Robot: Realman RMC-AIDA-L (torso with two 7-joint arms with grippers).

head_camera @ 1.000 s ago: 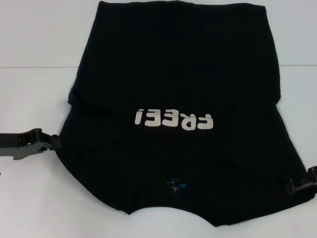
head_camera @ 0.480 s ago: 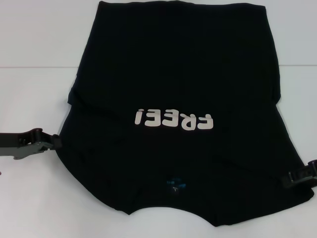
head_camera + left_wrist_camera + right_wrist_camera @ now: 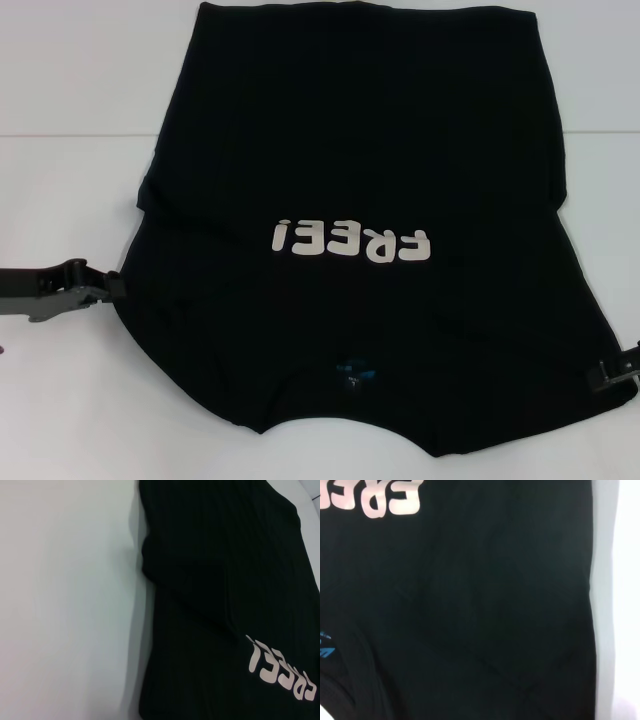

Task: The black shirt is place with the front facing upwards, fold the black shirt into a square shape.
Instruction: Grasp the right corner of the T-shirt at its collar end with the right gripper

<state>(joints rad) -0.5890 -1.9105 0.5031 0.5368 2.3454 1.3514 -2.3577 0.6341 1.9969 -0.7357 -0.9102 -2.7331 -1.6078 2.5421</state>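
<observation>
The black shirt [image 3: 360, 150] lies flat on the white table, front up, collar toward me. Its cream "FREE!" lettering [image 3: 350, 240] reads upside down and the small blue neck label [image 3: 355, 372] sits near the front edge. Both sides look turned in, giving straight edges. My left gripper [image 3: 108, 288] is at the shirt's left edge, level with the chest. At the lower right edge of the shirt sits my right gripper [image 3: 612, 373], half out of view. The left wrist view shows the shirt [image 3: 225, 580] and its lettering [image 3: 280, 667]. Shirt cloth [image 3: 470, 605] and the label [image 3: 326, 650] fill the right wrist view.
The white table [image 3: 70, 100] surrounds the shirt, with bare surface to the left and right of it. A faint seam line crosses the table at the back. The shirt's hem reaches the top of the head view.
My right gripper has shifted outward to the right and slightly down along the shirt's edge. The left gripper and the shirt have hardly moved.
</observation>
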